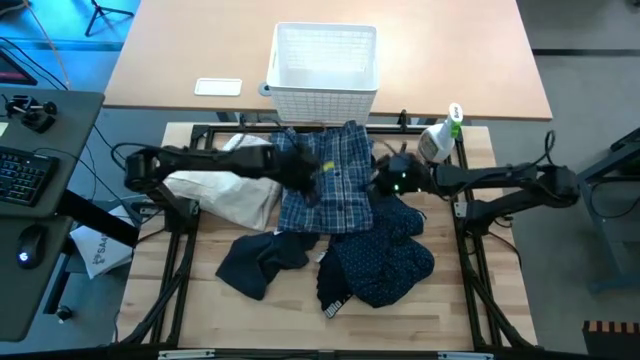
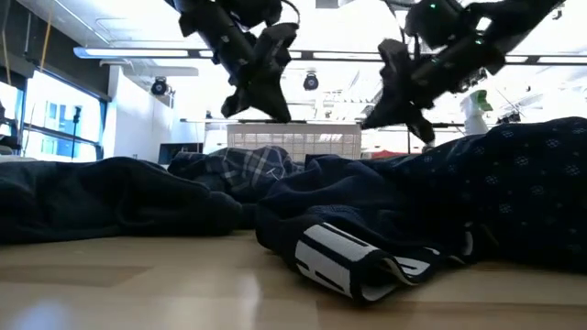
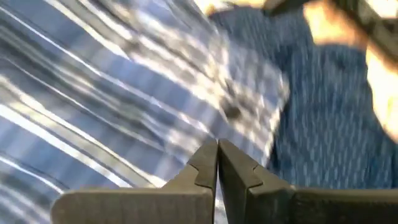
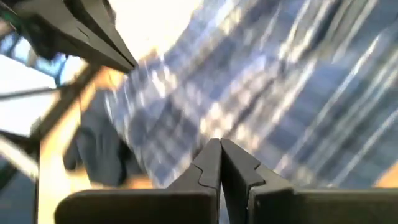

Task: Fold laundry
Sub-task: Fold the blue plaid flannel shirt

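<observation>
Lying spread near the middle of the pale wooden table (image 1: 210, 320), just in front of the white lattice plastic basket (image 1: 324, 62), the blue-and-white plaid cotton shirt (image 1: 335, 185) looks like the garment in hand. A navy shirt with tiny white dots (image 1: 385, 262) is bunched beside it, with a small dark piece (image 1: 258, 262) toward the left arm's side and a cream cloth (image 1: 225, 195) under that arm.

The left gripper (image 3: 217, 157) hangs over the plaid shirt's left edge, fingers pressed together with no fabric visibly between them. The right gripper (image 4: 220, 155) hangs over its right edge, likewise clenched on nothing visible.

Judging by this, folding has barely begun. Next, each claw must part, drop onto an edge and pinch the cloth.
</observation>
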### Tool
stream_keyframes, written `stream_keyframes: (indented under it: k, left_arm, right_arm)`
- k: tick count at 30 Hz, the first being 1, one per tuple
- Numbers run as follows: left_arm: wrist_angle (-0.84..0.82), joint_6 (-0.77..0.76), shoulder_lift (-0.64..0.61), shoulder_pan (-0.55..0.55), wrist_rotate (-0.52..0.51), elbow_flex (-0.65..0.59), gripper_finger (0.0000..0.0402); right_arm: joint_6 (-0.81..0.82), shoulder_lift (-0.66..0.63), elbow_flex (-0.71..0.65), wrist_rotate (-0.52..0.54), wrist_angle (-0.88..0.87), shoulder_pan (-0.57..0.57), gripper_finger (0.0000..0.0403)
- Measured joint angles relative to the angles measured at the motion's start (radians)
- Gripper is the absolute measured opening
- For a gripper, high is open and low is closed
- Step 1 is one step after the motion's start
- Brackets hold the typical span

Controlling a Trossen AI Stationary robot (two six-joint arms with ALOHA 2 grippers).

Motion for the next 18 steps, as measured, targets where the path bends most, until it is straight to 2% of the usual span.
stream_keyframes:
  k: [3, 7, 12, 15, 18]
  left_arm:
    - [0.011, 0.001, 0.001, 0.07, -0.005, -0.004, 0.0001]
    - [0.027, 0.052, 0.071, 0.145, -0.008, -0.028, 0.0]
    - [0.064, 0.103, 0.165, 0.16, 0.026, -0.023, 0.0]
    - [0.076, 0.099, 0.143, 0.126, 0.01, 0.023, 0.0]
    - [0.08, 0.113, 0.098, 0.099, -0.024, 0.053, 0.0]
  right_arm:
    - [-0.021, 0.051, 0.036, -0.018, 0.011, -0.071, 0.0001]
    - [-0.065, 0.199, 0.038, -0.081, 0.042, -0.145, 0.0]
    - [-0.042, 0.358, 0.037, -0.085, 0.017, -0.167, 0.0]
    - [0.002, 0.362, 0.037, -0.083, -0.074, -0.16, 0.0]
    - [-0.04, 0.302, 0.037, -0.046, -0.276, -0.152, 0.0]
